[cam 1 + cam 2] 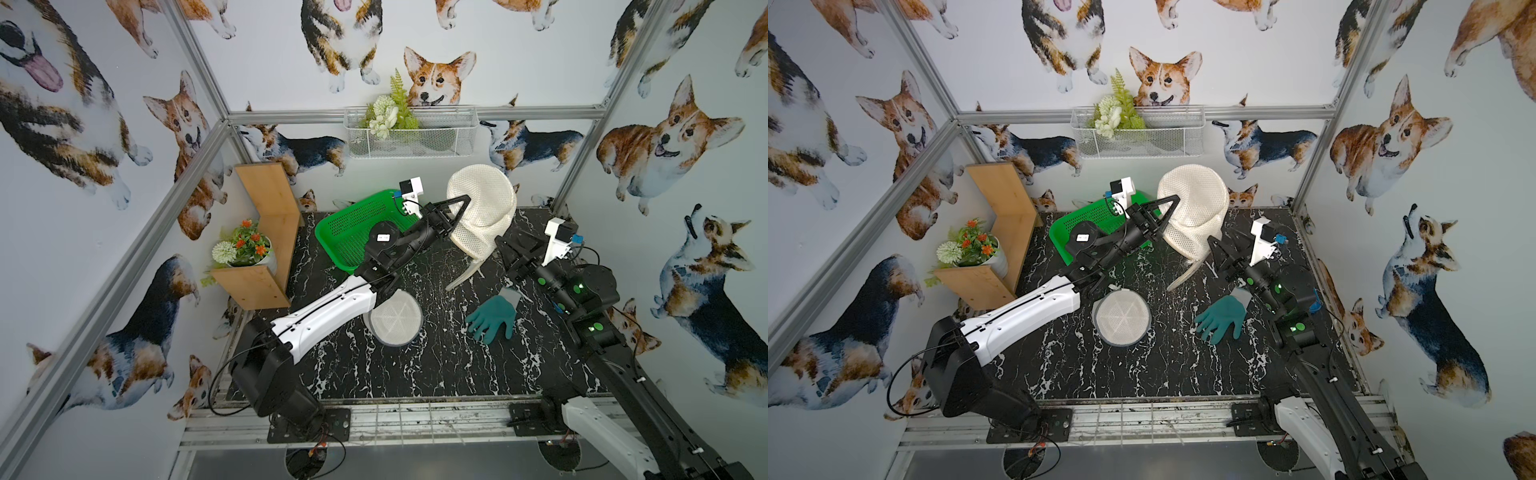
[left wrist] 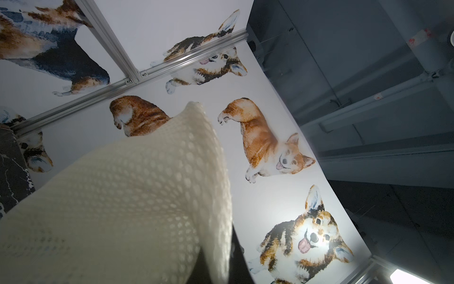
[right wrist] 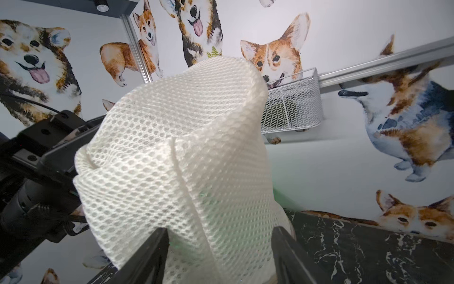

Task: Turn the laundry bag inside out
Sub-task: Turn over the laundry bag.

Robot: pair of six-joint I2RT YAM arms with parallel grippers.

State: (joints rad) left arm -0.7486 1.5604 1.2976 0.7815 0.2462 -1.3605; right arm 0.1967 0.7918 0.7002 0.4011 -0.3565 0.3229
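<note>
- Left gripper [image 1: 458, 215]: I read it as clamped shut on the laundry bag [image 1: 484, 205]. In both top views its black finger lies across the left side of the mesh.
- The laundry bag is white mesh. It is held raised above the rear of the table [image 1: 415, 374], close to the back wall, in both top views [image 1: 1196, 208].
- In the left wrist view the laundry bag [image 2: 122, 196] fills the lower left of the frame and drapes over the gripper. The fingers are mostly hidden there.
- Right gripper [image 1: 503, 246]: I read it as open. In the right wrist view its two fingers [image 3: 152, 253] stand wide apart, with the lower edge of the laundry bag [image 3: 184, 159] hanging between them.
- I cannot tell whether the right fingers touch the mesh.
- A pale flap hangs from the bag's lower edge above the tabletop.
- A green basket [image 1: 349, 237] sits tilted at the rear left of the table, behind the left arm.
- A round mesh disc [image 1: 397, 320] lies flat near the table centre, partly under the left arm.
- A teal glove [image 1: 492, 318] lies flat to the right of the disc, near the right arm.
- A wire basket [image 1: 436, 137] holding greenery hangs on the back wall.
</note>
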